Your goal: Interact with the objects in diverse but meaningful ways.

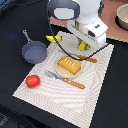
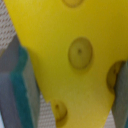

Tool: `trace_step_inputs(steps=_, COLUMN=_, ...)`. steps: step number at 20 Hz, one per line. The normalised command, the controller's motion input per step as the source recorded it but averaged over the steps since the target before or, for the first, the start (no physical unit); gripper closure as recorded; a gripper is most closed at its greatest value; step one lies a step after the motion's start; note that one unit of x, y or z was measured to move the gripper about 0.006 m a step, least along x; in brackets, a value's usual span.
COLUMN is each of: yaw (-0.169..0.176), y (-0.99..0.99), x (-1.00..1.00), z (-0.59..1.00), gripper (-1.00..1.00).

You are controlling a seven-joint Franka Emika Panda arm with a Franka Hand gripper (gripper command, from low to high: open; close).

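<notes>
The gripper (image 2: 70, 80) stands low over the far edge of the striped mat (image 1: 60, 95), at the exterior view's upper right, just beyond the plate (image 1: 59, 73) that carries the bread loaf (image 1: 69, 65). In the wrist view the cheese wedge (image 2: 75, 55) fills the space between the two fingers (image 2: 22, 85), which stand on either flank of it; the jaws are set about as wide as the wedge, but whether the pads are pressing on it or only bracketing it cannot be told. In the exterior view only a sliver of yellow shows beneath the arm. Judged as a toy, the wedge is likely light, rigid and smooth-skinned, so somewhat slippery; its tapering sides could squirt it out of a pinch. The sound hold is across the two flat faces, well back from the thin tip. The banana (image 1: 54, 38), tomato (image 1: 33, 80), pan (image 1: 34, 51) and knife (image 1: 67, 80) lie well apart from the gripper.
</notes>
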Motion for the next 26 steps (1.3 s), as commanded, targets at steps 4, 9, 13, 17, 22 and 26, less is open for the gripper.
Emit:
trace_step_inputs(steps=4, yaw=0.026, y=-0.28, x=-0.18, z=0.79, gripper=1.00)
trace_step_inputs(steps=9, yaw=0.004, y=-0.53, x=-0.13, z=0.42, gripper=1.00)
trace_step_inputs(steps=13, yaw=0.000, y=-0.76, x=-0.01, z=0.27, gripper=1.00)
trace_step_inputs(steps=17, yaw=0.000, y=-0.99, x=0.23, z=0.16, gripper=1.00)
trace_step_inputs(steps=22, yaw=-0.024, y=-0.98, x=0.20, z=0.08, gripper=1.00)
trace_step_inputs(steps=26, yaw=-0.039, y=-0.98, x=0.04, z=0.01, gripper=1.00)
